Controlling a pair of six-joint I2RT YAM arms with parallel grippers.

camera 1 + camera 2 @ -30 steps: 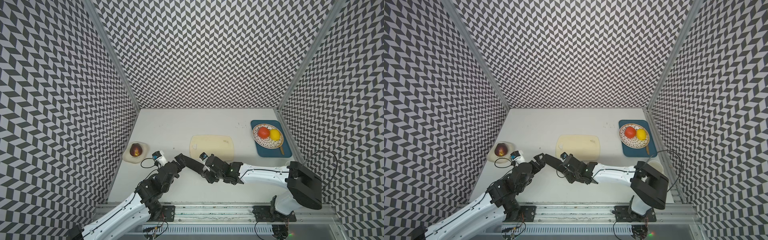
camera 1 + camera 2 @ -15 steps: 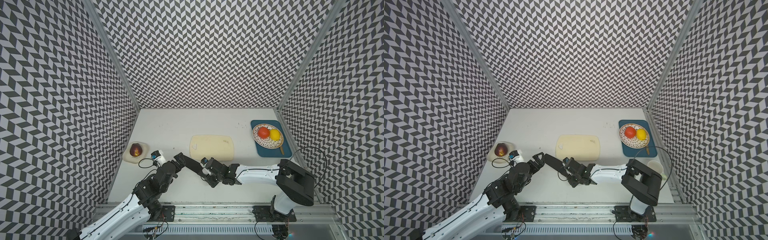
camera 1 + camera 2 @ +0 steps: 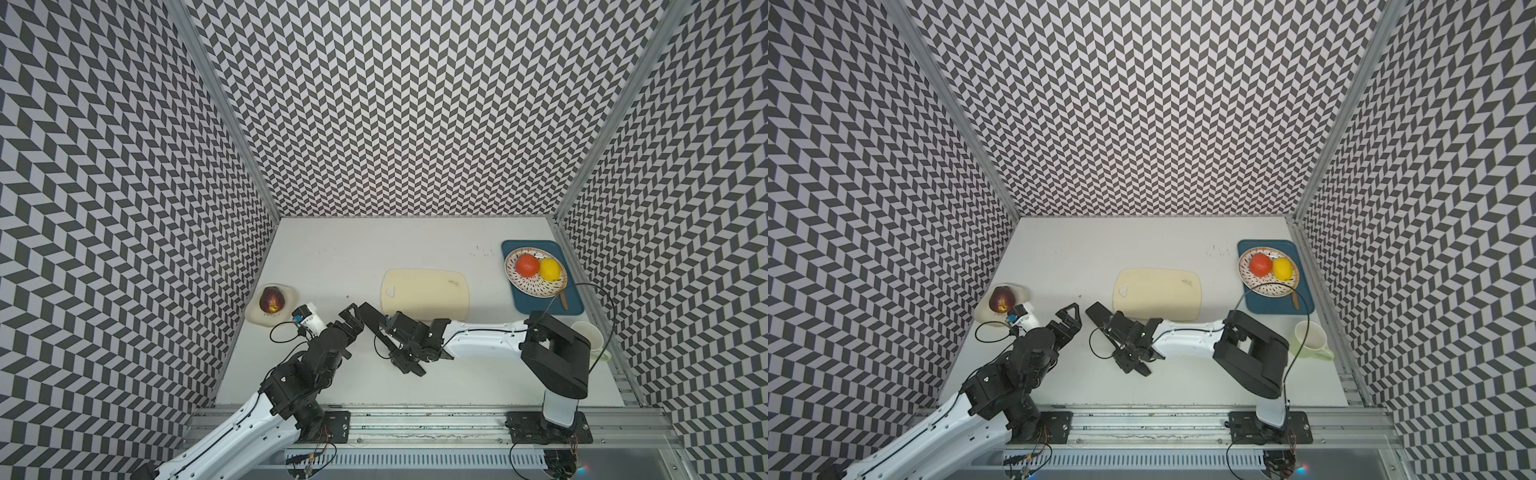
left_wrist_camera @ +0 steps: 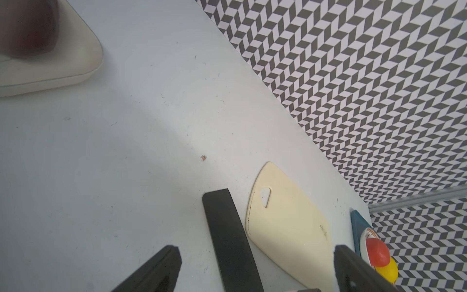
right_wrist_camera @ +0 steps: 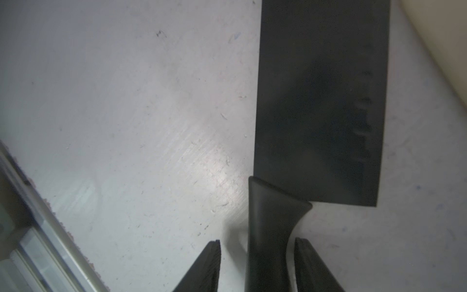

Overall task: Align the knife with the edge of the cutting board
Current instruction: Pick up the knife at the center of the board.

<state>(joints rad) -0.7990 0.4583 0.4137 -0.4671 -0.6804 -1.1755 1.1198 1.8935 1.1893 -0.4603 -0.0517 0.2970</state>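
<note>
Around the cutting board (image 3: 424, 291) (image 3: 1158, 291), you've got:
- A dark blue tray (image 3: 536, 307) well off its plain short end, carrying a plate (image 3: 536, 289) with a red fruit (image 3: 527, 264) and a yellow fruit (image 3: 548, 269).
- A pale cup (image 3: 584, 332) further toward the rail from the board than the tray.
- A cream dish (image 3: 291, 295) with a dark red fruit (image 3: 272, 300), well off the hole end.

Your right arm (image 3: 478, 336) lies along the board's near long edge.

The knife (image 3: 370, 316) (image 4: 227, 235) is flat on the surface (image 3: 332, 257), just off the board's near hole-end corner. It sits slanted to the board's edges and apart from it.

Left hand (image 3: 349, 314): jaws wide, nothing held, just past the blade on the side away from the board.

Right hand (image 5: 256, 242): part-open, fingers astride the handle with gaps either side, not clamped.

Versus a second ago, the right arm's elbow has swung in toward the board. The knife is at a steeper slant.
</note>
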